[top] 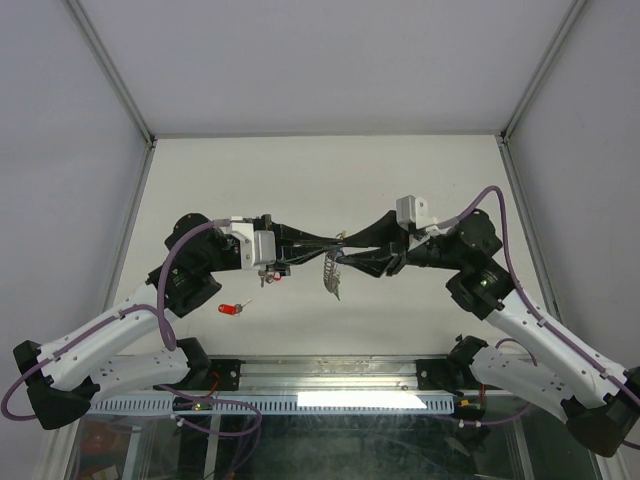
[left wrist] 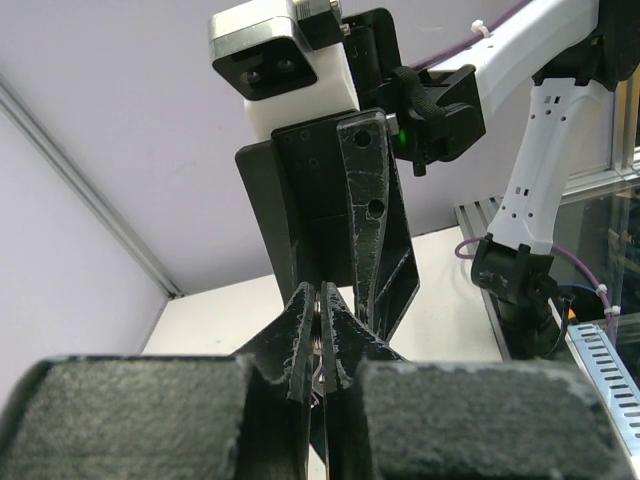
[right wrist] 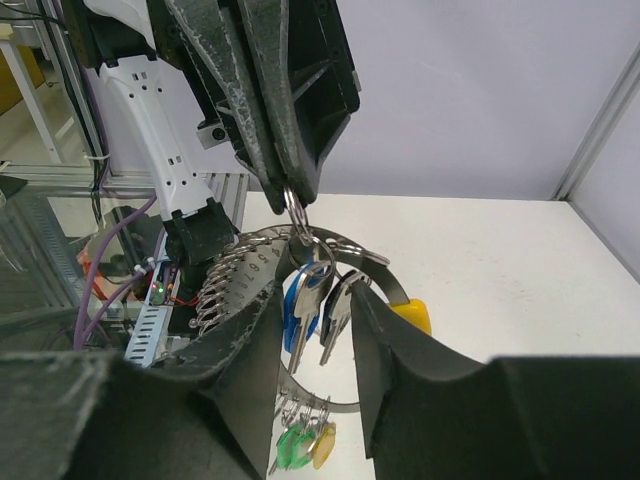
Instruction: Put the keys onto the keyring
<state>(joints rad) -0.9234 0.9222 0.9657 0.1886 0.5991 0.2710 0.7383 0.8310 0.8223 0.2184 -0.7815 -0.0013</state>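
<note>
Keyring (right wrist: 293,212) is pinched tight in left gripper (left wrist: 320,335) so keys (right wrist: 305,300) dangle free; right gripper (right wrist: 316,335) sits half-open around them, grip unclear.

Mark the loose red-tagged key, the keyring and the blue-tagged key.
red-tagged key (top: 232,310): top view, its red tag.
keyring (right wrist: 293,207): right wrist view, its wire loop.
blue-tagged key (right wrist: 292,315): right wrist view, its blue tag.
</note>
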